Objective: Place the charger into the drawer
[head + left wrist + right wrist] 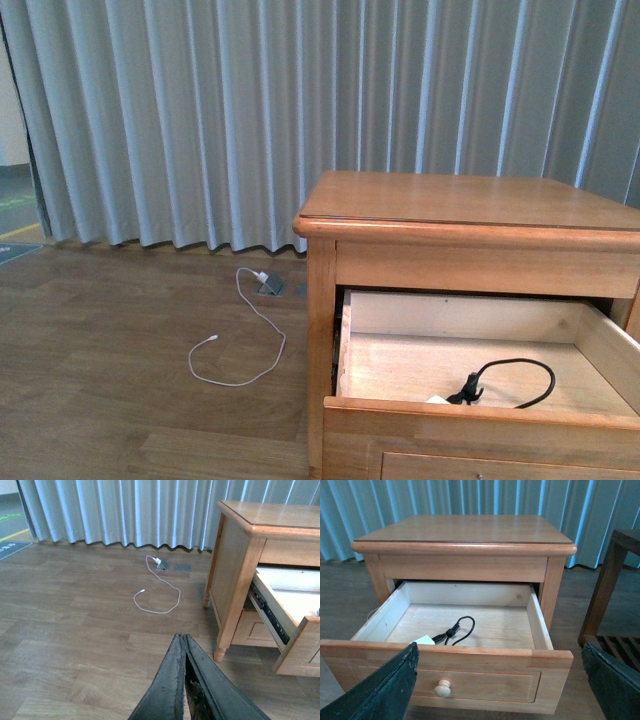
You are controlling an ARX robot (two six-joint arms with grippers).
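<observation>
**Charger lies in the open upper drawer; left tool pressed together, right tool spread**

Far left, front view: grey pleated curtain (200, 120) hangs down to a brown wood-plank floor (110, 340). On the floor, near the curtain hem, a thin white cable (284, 346) runs from a white plug at a small grey floor socket (271, 286) and ends in a loose loop. It lies apart from the furniture.

Right of the cable stands the desk (460, 200), a light-brown wooden nightstand with a bare top. Its upper drawer (490, 652) is pulled well out, showing pale wood inside. One round pale knob (443, 688) sits on the framed front panel.

The charger (423, 640) rests on the drawer bottom, close behind the front panel, toward the side of the drawer nearer the floor cable. Only part of the white block shows above the front rim. Its black cable (462, 627) curls from it in an open loop across the drawer bottom.

Left tool (183, 639): the dark fingers (170, 680) meet along their length and grip nothing. It is above bare floor, beside the desk's side.

Right tool (500, 650): fingers (390, 690) spread wide and empty, one at each side of the drawer front, in front of the drawer and above knob height.

Far right, right wrist view: a dark wooden frame (607, 580) with slats low down stands beside the desk.
</observation>
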